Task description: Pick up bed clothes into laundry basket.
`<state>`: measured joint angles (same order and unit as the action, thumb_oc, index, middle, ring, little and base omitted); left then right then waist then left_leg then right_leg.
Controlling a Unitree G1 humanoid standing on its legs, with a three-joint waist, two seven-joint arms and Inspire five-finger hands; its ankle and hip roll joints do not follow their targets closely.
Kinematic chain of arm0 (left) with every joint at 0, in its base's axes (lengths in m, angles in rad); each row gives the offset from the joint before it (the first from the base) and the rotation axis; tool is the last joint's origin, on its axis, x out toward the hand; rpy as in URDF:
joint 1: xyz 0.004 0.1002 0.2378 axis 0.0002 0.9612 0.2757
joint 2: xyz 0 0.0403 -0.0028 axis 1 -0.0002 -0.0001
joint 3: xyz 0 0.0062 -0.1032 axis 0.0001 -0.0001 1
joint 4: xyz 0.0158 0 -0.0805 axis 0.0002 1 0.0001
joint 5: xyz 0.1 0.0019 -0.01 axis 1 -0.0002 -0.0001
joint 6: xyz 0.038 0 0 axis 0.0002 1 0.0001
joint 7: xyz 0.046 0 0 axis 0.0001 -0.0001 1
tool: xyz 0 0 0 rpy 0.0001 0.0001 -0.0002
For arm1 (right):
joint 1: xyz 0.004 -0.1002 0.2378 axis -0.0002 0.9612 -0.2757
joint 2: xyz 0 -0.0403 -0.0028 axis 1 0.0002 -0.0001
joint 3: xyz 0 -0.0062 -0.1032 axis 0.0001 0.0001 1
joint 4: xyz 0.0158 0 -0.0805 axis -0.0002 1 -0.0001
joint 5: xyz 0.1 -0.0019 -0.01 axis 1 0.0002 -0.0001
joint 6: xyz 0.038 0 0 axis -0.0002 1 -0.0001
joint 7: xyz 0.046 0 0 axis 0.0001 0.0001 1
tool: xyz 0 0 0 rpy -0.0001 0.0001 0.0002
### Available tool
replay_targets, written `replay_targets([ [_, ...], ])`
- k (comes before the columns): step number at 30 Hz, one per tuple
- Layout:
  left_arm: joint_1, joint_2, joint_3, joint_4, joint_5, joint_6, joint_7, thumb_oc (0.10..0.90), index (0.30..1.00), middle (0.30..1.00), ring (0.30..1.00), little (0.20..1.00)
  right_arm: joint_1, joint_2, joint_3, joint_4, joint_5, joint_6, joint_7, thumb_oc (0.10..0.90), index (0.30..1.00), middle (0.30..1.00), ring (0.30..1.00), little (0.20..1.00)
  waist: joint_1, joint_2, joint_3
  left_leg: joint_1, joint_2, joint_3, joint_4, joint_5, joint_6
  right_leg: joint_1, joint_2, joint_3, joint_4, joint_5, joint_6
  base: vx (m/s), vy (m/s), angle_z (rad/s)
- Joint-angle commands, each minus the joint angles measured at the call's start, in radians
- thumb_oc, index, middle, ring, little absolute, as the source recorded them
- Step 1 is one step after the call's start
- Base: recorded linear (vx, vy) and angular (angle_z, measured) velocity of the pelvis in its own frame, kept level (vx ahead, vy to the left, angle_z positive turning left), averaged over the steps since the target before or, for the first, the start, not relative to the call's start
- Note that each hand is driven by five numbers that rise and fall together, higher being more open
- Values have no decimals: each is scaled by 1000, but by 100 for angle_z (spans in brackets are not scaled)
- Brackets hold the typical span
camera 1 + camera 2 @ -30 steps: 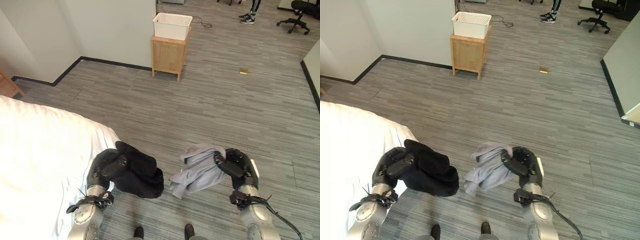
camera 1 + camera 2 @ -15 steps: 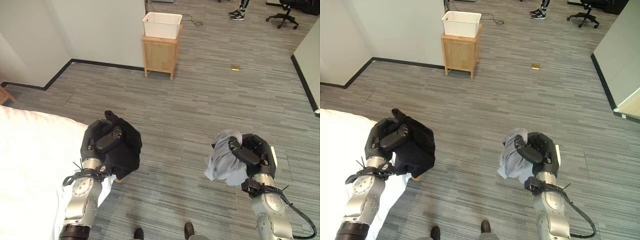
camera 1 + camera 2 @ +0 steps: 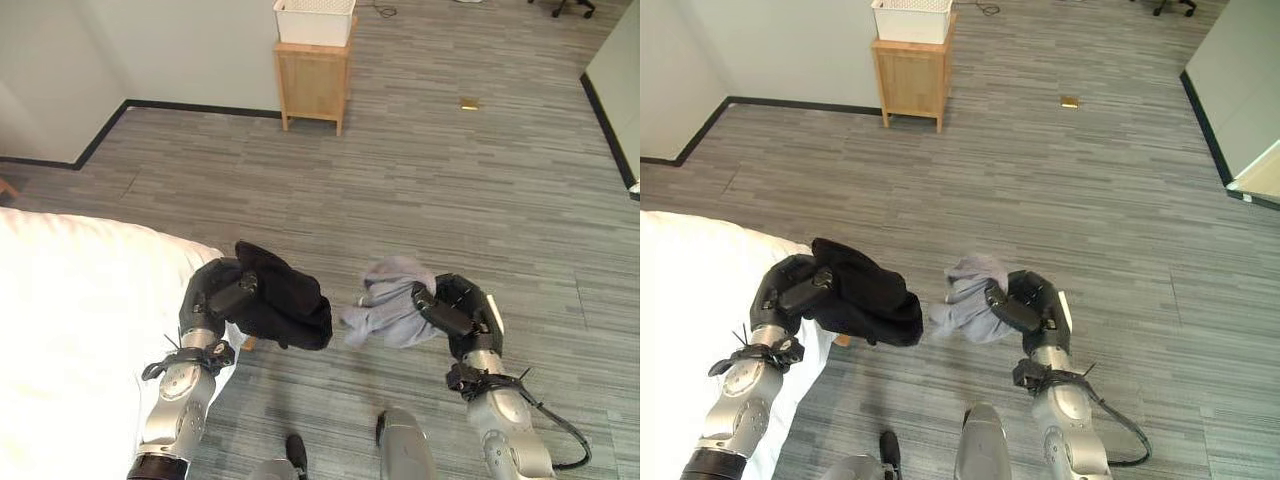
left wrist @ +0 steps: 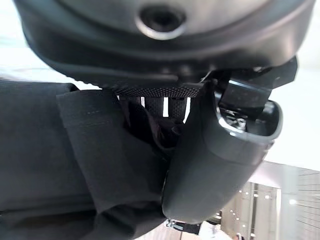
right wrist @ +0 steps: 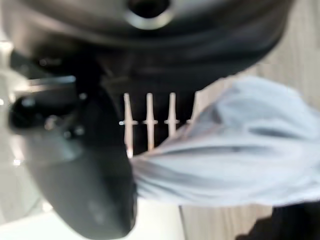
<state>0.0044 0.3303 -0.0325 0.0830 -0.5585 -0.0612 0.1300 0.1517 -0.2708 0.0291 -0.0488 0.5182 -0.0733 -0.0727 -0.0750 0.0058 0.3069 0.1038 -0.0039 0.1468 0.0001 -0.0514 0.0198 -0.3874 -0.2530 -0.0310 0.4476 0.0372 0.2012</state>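
My left hand [image 3: 215,296] is shut on a black garment [image 3: 285,301], bunched and held in the air just off the corner of the white bed [image 3: 80,330]. The thumb [image 4: 215,165] pins the black cloth [image 4: 60,165] in the left wrist view. My right hand [image 3: 462,312] is shut on a light grey garment [image 3: 388,305], which hangs over the floor close beside the black one. The grey cloth [image 5: 235,160] lies across the palm in the right wrist view. The white laundry basket [image 3: 314,20] stands far ahead on a small wooden cabinet [image 3: 309,82].
Grey plank floor stretches between me and the cabinet. A light wall with black skirting [image 3: 190,107] runs along the back left. A small yellowish object [image 3: 468,103] lies on the floor at the back right. A white panel edge [image 3: 1240,90] stands at the far right.
Both hands have come closer together, bringing the black and grey garments nearly side by side. The camera has tilted down, so the basket sits at the picture's top edge.
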Motion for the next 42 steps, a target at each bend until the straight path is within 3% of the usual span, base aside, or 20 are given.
replay_targets([
  [1,-78,63,48,-114,7,-128,-24,400,300,300,300,300,-102,9,-78,-101,50,-123,0,400,300,300,300,300,-37,-28,-68,124,57,-66,-73,-77,-73,47,-21,-21,-248,82,33,448,-177,31],
  [4,-65,56,68,-107,2,-136,-25,400,300,300,300,300,-108,10,-63,-104,57,-123,12,400,300,300,300,300,-62,-35,-79,212,92,-81,-79,-134,-106,38,-28,-98,-392,132,49,477,-219,31],
  [7,-49,48,72,-104,-8,-136,-27,400,300,300,300,300,-112,-8,-49,-100,59,-118,30,400,300,300,300,300,-60,-43,-108,241,123,-103,-36,-177,-126,51,-36,-125,-388,135,45,412,-241,38],
  [9,-30,23,71,-99,-20,-140,-38,400,300,300,300,300,-138,-47,-28,-58,55,-115,30,400,300,300,300,300,-60,-17,-132,203,201,-128,199,1,-173,87,17,-137,-311,105,-12,507,-392,49],
  [10,-32,15,74,-94,-39,-139,-35,400,300,300,300,300,-151,-61,-28,-62,76,-112,36,400,300,300,300,300,-58,-26,-135,120,228,-129,386,140,-176,121,21,-177,-296,68,-56,504,-462,23],
  [11,-32,6,67,-94,-56,-136,-38,400,300,300,300,300,-152,-73,-29,-64,99,-118,24,400,300,300,300,300,-39,-47,-120,22,224,-132,568,196,-168,178,31,-177,-311,40,-91,492,-551,20],
  [13,-20,3,66,-100,-72,-132,-53,400,300,300,300,300,-151,-93,-34,-58,116,-121,38,400,300,300,300,300,16,-104,-83,-155,100,-188,904,163,-147,277,40,-168,-355,3,-145,409,-527,-1],
  [15,-19,-2,68,-103,-71,-131,-44,400,300,300,300,300,-147,-105,-59,-52,112,-120,14,400,300,300,300,300,49,-115,-59,-274,90,-145,987,111,-141,359,49,-170,-389,-26,-151,397,-332,-19],
  [18,-18,-17,64,-81,-80,-124,-49,400,300,300,300,300,-151,-101,-81,-50,126,-119,7,400,300,300,300,300,93,-105,-71,-402,26,-102,862,85,-141,450,73,-160,-435,-55,-139,485,-138,-23],
  [21,-12,-15,80,-90,-91,-141,-48,400,300,300,300,300,-148,-88,-99,-48,129,-143,0,400,300,300,300,300,129,-65,-96,-418,87,-84,492,130,-131,536,116,-148,-469,-116,-121,543,17,-20],
  [22,-10,-16,79,-90,-91,-141,-48,400,300,300,300,300,-147,-89,-99,-47,129,-144,0,400,300,300,300,300,132,-69,-94,-404,84,-79,479,130,-133,543,113,-145,-472,-119,-122,643,88,-63],
  [23,3,-20,87,-106,-80,-144,-49,400,300,300,300,300,-133,-82,-99,-45,114,-149,-2,400,300,300,300,300,157,-44,-109,-373,94,-101,226,163,-116,596,143,-133,-480,-165,-114,690,129,-42],
  [25,16,-23,116,-137,-66,-154,-28,400,300,300,300,300,-133,-96,-95,-38,93,-147,2,400,300,300,300,300,192,-27,-136,-398,116,-97,-34,248,-145,706,144,-130,-498,-235,-91,871,118,-32],
  [28,31,-15,172,-179,-75,-165,-4,400,300,300,300,300,-142,-95,-92,-59,61,-121,12,400,300,300,300,300,206,-28,-180,-402,127,-2,-13,291,-131,771,126,-117,-479,-278,-76,648,95,-26],
  [31,44,-3,185,-199,-58,-164,-10,400,300,300,300,300,-147,-73,-83,-65,42,-124,20,400,300,300,300,300,230,-47,-204,-402,98,17,49,283,-100,759,76,-119,-377,-254,-47,569,158,-25],
  [32,50,8,186,-212,-37,-158,-13,400,300,300,300,300,-158,-54,-75,-56,42,-126,15,400,300,300,300,300,241,-69,-219,-387,72,27,57,260,-76,721,43,-113,-271,-179,-23,380,185,-21],
  [33,56,20,200,-234,-13,-154,-6,400,300,300,300,300,-178,-27,-59,-58,101,-139,28,400,300,300,300,300,256,-85,-218,-377,47,44,78,223,-39,688,10,-84,-86,-16,7,472,251,-25],
  [35,65,36,219,-250,-23,-163,-3,400,300,300,300,300,-194,-15,-36,-68,78,-125,41,400,300,300,300,300,241,-56,-188,-270,32,43,53,173,-3,537,-9,-97,146,91,16,483,315,-15],
  [38,63,54,229,-257,-32,-166,1,400,300,300,300,300,-209,-17,-10,-59,32,-113,24,400,300,300,300,300,201,-23,-162,-136,22,17,29,96,22,392,-33,-143,249,46,-14,559,218,-3],
  [42,58,45,210,-256,-64,-161,-17,400,300,300,300,300,-216,-7,-13,-54,60,-110,28,400,300,300,300,300,165,-15,-139,-31,16,-44,12,27,1,273,-67,-215,23,-16,-44,506,-58,48],
])
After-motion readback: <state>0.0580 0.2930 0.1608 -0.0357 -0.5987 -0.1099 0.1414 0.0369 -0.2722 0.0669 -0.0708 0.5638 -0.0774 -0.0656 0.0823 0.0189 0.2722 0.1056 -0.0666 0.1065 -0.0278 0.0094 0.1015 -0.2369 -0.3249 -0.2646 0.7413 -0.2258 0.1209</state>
